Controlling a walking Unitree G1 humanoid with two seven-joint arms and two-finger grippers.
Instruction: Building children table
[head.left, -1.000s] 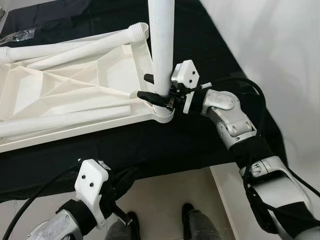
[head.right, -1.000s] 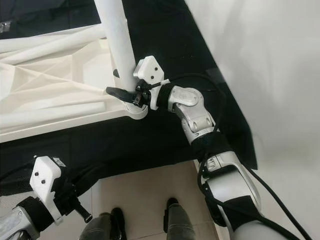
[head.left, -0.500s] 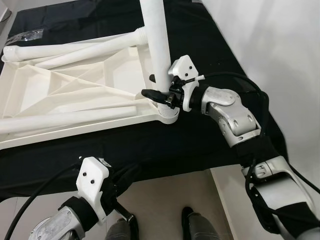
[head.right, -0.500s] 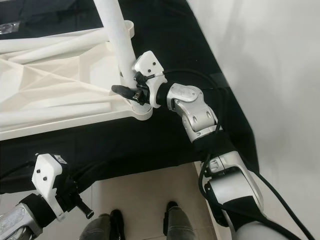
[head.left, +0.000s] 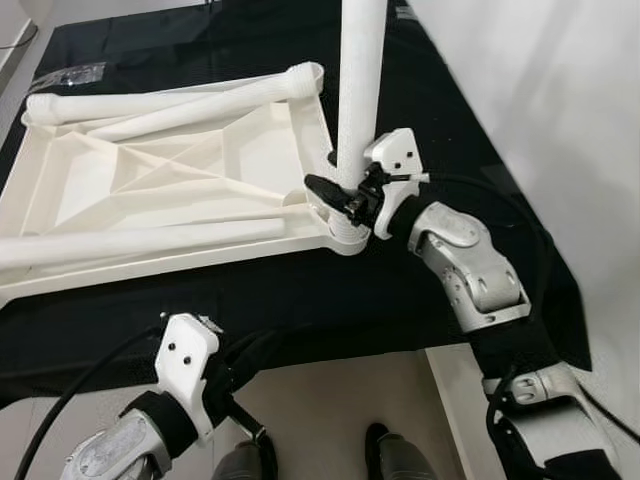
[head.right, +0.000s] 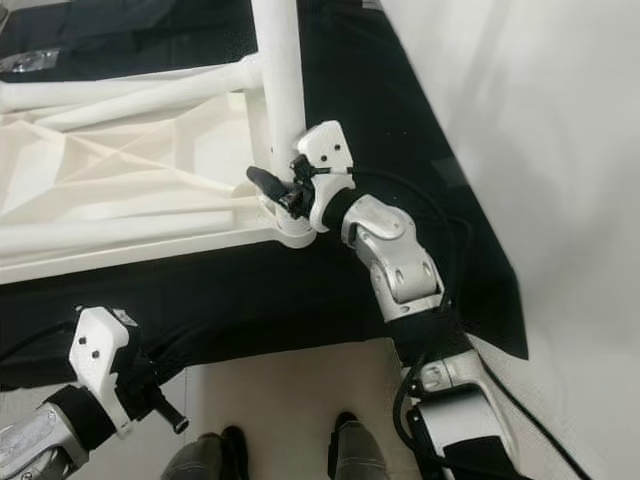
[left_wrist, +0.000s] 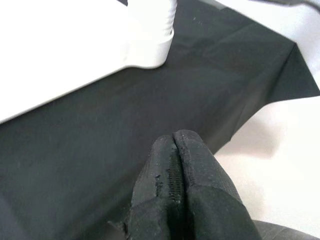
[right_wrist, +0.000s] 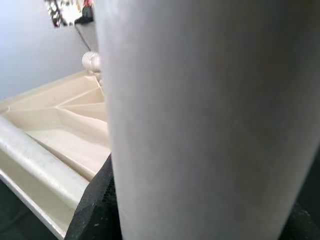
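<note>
Clamping the upright white leg (head.left: 358, 100) just above its foot, my right gripper (head.left: 335, 190) has one black finger (head.left: 322, 186) visible on the near side of the tube; the other is hidden behind it. From the right wrist view the leg (right_wrist: 200, 115) stands so close that I can make out little of the fingers beyond dark edges either side of it, but beyond it that camera catches the ribbed underside of the tabletop (right_wrist: 60, 125).

My head cameras give the wider layout: the tabletop (head.left: 150, 180) lies upside down on a black cloth (head.left: 330, 300), and the held leg stands vertically in the corner socket (head.left: 345, 232) nearest the right arm. Three loose legs rest across the panel, two along the far edge (head.left: 160, 100) and one along the near edge (head.left: 140, 240).

My left gripper (left_wrist: 175, 175) hangs low off the cloth's near edge, its fingers pressed together on nothing. Its wrist camera looks across the cloth to that same corner socket (left_wrist: 150, 45).
</note>
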